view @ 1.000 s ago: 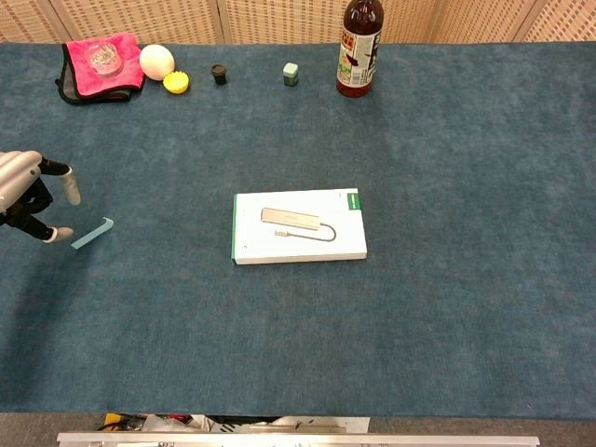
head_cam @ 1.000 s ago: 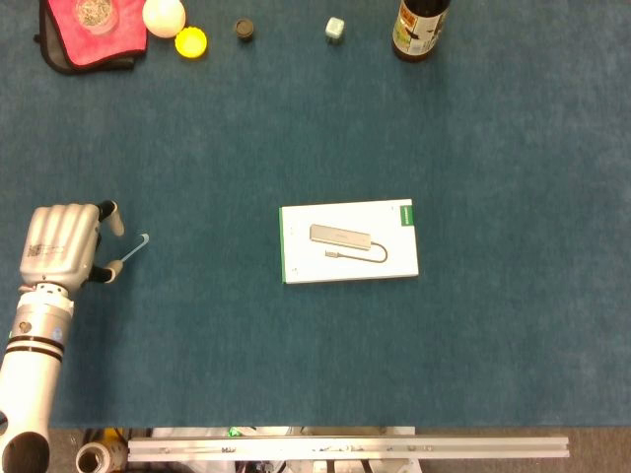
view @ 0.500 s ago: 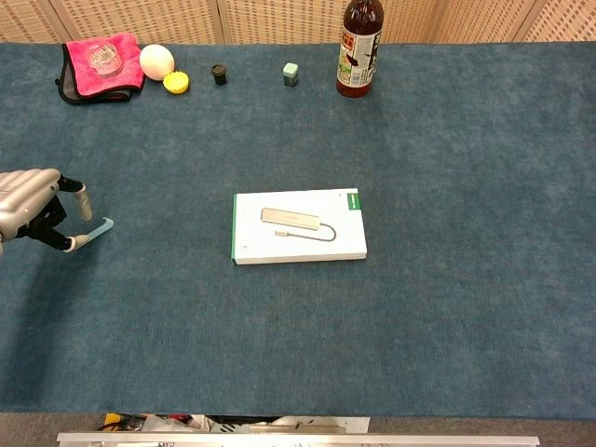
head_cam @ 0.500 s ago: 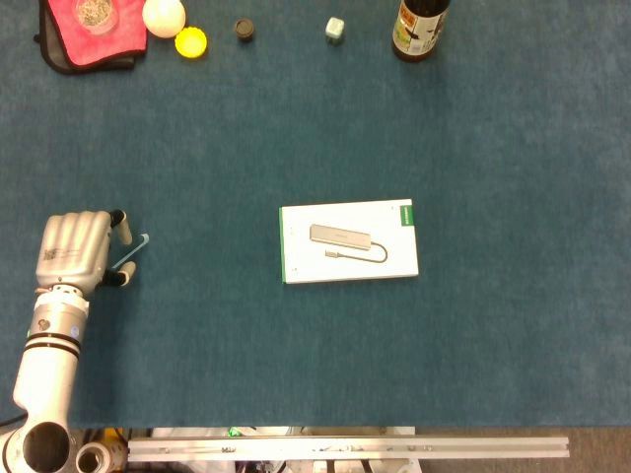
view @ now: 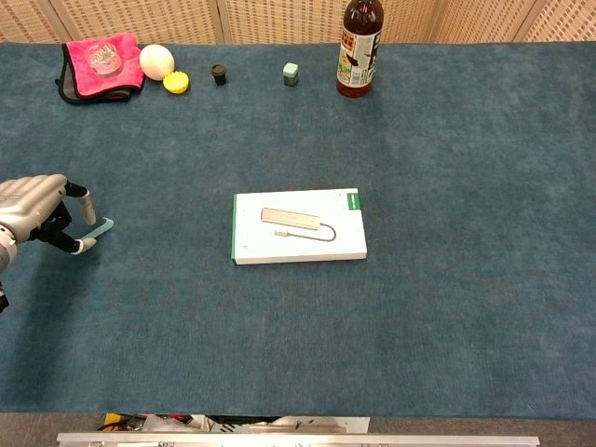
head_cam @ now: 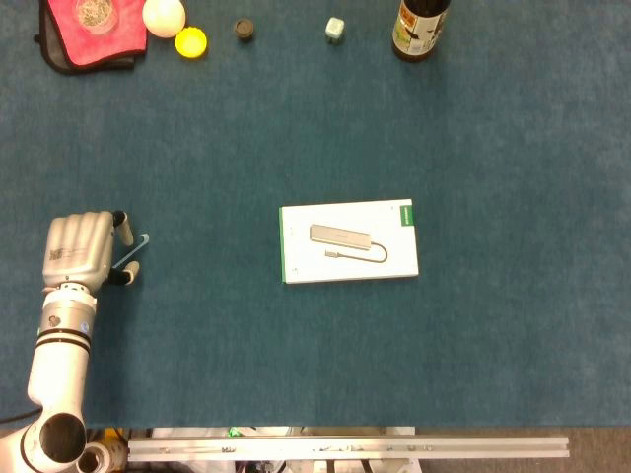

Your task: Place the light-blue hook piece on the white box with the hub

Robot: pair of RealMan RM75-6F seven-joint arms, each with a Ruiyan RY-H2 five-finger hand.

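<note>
The light-blue hook piece (head_cam: 136,247) (view: 101,226) lies flat on the blue table cloth at the far left. My left hand (head_cam: 79,250) (view: 35,210) sits right beside it, its fingers spread to either side of the piece's left end, the lower fingertip at or against that end. The piece still rests on the cloth. The white box (head_cam: 348,241) (view: 299,226), with a grey hub and cable printed on its lid, lies flat mid-table, well to the right of the hand. My right hand shows in neither view.
Along the far edge stand a pink cloth with a glass dish (view: 98,63), a white ball (view: 156,61), a yellow cap (view: 176,83), a small black cap (view: 219,74), a pale green cube (view: 291,74) and a dark bottle (view: 359,45).
My left hand has come down, so its fingers now flank the hook piece's end. The hook piece and the box have not moved.
</note>
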